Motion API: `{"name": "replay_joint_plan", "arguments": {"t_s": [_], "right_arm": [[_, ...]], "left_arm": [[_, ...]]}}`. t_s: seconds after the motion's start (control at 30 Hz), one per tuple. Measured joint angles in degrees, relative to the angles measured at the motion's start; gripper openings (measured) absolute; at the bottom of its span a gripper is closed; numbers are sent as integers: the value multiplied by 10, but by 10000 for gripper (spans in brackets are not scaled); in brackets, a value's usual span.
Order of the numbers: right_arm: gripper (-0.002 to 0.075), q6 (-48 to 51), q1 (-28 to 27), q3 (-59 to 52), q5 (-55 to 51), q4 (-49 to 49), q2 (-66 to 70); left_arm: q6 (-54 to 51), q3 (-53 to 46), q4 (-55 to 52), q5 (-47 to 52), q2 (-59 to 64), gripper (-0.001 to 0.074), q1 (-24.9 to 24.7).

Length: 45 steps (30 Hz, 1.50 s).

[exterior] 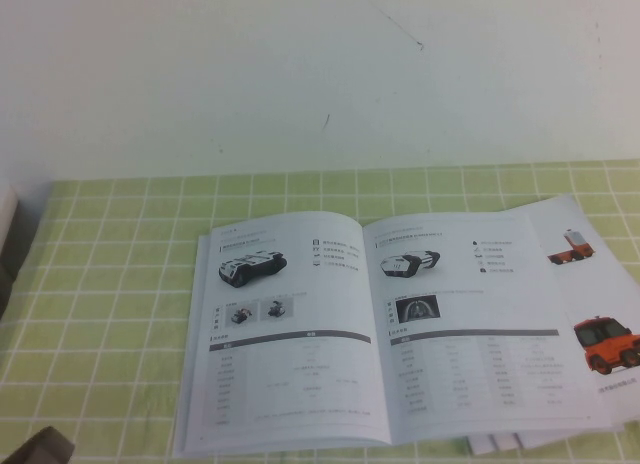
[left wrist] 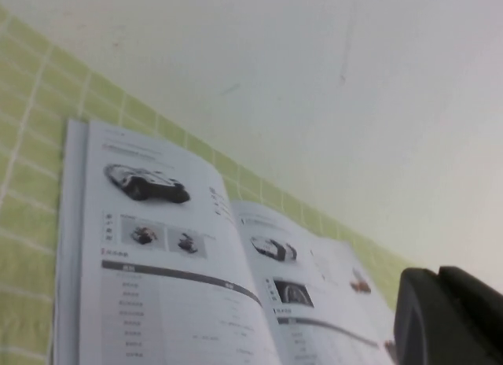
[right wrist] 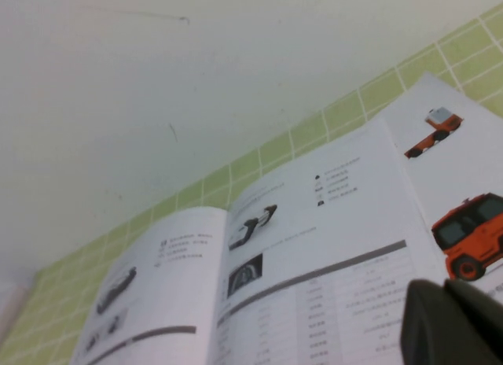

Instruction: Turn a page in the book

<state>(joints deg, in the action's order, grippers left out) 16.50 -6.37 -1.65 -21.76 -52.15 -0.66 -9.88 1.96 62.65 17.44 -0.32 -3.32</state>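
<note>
Both end effectors, left (left wrist: 448, 318) and right (right wrist: 452, 322), hover near the open book (exterior: 380, 324), finger state unclear.

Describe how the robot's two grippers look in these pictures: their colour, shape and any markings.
Little shows. The left gripper is a matte black, rounded block at the edge of the left wrist view, with a seam splitting it into two parts. The right gripper looks the same in the right wrist view: dark, smooth, blunt. No cables, labels or markings are visible. A dark corner low in the high view may be an arm.
</note>
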Motion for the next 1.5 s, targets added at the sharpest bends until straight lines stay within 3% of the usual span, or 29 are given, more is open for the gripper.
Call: {"name": "replay_joint_plan", "arguments": {"t_s": [0.23,0.47,0.63,0.73,1.07,1.17,1.5], "right_arm": [[-3,63,0,0,-18,0,0],[-3,75,0,0,-21,0,0],[-3,76,0,0,-26,0,0],[-3,79,0,0,-28,0,0],[-3,82,0,0,-36,0,0],[-3,82,0,0,-36,0,0],[-3,82,0,0,-39,0,0]], "left_arm": [[-86,219,-170,188,172,-3,0],[-260,392,-133,251,363,-3,0],[-304,456,-126,251,467,-3,-4],[-319,482,-126,244,521,-3,-33],[-335,510,-150,94,698,-3,-231],[-337,510,-152,57,755,-3,-268],[-385,510,-96,-1,932,-3,-286]]}}
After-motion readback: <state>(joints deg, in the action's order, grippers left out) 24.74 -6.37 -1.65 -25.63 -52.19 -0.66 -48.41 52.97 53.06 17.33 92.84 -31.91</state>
